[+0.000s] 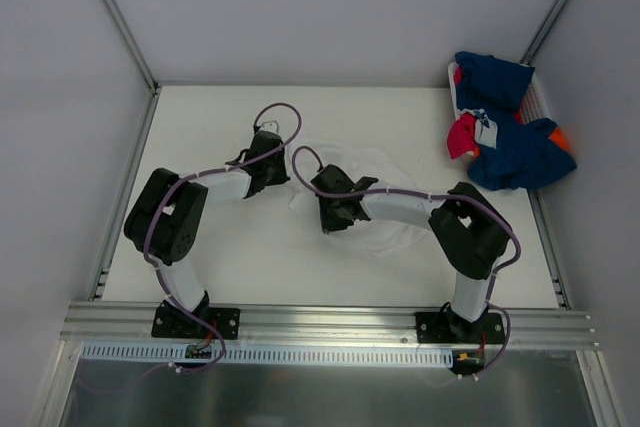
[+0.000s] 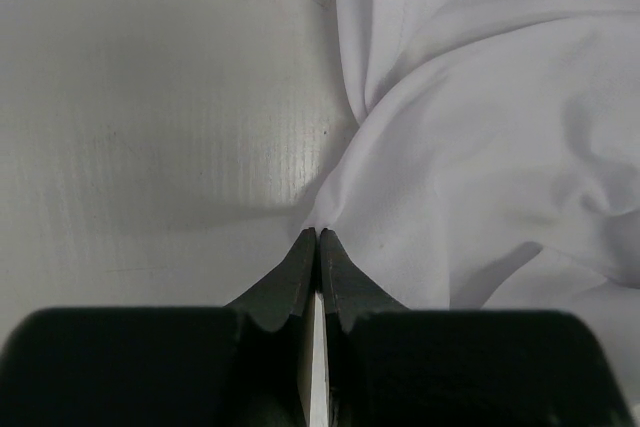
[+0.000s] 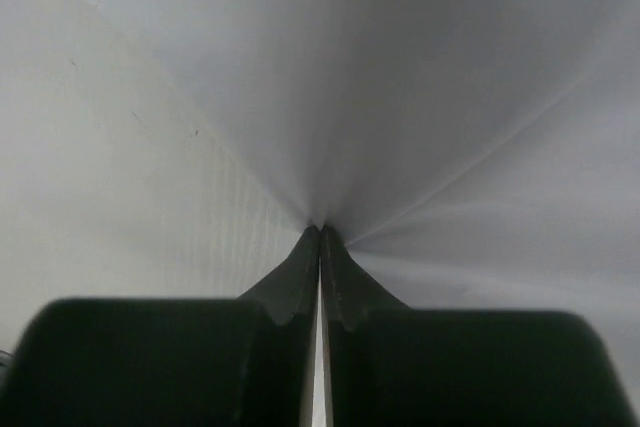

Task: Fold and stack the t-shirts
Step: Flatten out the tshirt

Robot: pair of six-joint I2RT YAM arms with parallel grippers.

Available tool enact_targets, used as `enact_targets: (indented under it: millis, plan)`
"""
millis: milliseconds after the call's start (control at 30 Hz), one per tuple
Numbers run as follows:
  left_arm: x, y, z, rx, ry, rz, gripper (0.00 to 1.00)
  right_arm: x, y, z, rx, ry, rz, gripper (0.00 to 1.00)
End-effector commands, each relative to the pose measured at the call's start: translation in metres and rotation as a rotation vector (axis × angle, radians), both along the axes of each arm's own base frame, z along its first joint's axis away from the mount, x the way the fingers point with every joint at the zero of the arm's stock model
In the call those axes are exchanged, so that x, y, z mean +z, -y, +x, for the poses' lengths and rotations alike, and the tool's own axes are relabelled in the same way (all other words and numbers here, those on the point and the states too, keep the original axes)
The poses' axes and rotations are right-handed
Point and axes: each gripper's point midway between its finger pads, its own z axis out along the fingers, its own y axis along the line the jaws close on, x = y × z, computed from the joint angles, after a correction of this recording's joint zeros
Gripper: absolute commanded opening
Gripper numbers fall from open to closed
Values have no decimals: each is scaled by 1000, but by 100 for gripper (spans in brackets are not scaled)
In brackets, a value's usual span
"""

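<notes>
A plain white t-shirt lies crumpled on the white table, between my two arms. My left gripper is at the shirt's left edge. In the left wrist view it is shut on a pinched fold of the white cloth, which fans out to the right. My right gripper is at the shirt's near-left part. In the right wrist view it is shut on the white cloth, and taut creases radiate from the tips. Navy blue t-shirts lie piled at the back right, with a pinkish-red one and some orange showing.
The pile of coloured shirts spills out of a white basket in the back right corner. White walls with metal posts close in the table on three sides. A metal rail carries both arm bases at the near edge.
</notes>
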Motion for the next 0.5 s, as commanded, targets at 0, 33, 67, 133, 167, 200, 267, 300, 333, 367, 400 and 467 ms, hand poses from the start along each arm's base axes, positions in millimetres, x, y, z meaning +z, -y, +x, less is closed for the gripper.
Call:
enact_targets:
  millis: [0,33,67,133,167,200,267,300,333,367,400,467]
  plan:
    - [21,-2,0,-6,61,15,0,-23,10,-7,-13,-32,-85,1]
    - [22,-3,0,-7,64,17,0,-24,9,-7,-12,-35,-85,0]
    - [23,-4,-1,-3,66,18,0,-24,8,-7,-8,-29,-88,1]
    - [26,-5,-1,-3,74,23,0,-23,9,-4,-14,-9,-95,0]
    - [28,-5,-2,-4,80,21,0,-21,9,-4,-16,0,-96,0]
    - [30,-6,-2,-7,84,23,0,-17,8,-3,-14,13,-91,0]
    - [42,-8,-2,0,104,21,0,5,12,1,-3,53,-98,0]
    - [46,-11,-4,3,105,33,0,22,10,8,-3,87,-88,0]
    - [52,-16,-4,18,121,50,0,45,14,16,-12,151,-90,0]
    - [68,-19,-4,28,153,49,0,59,25,16,6,171,-134,0]
    - [73,-23,-6,28,158,68,0,86,27,29,-11,244,-142,0]
    - [101,-29,-7,35,211,78,0,126,43,32,-2,314,-169,0]
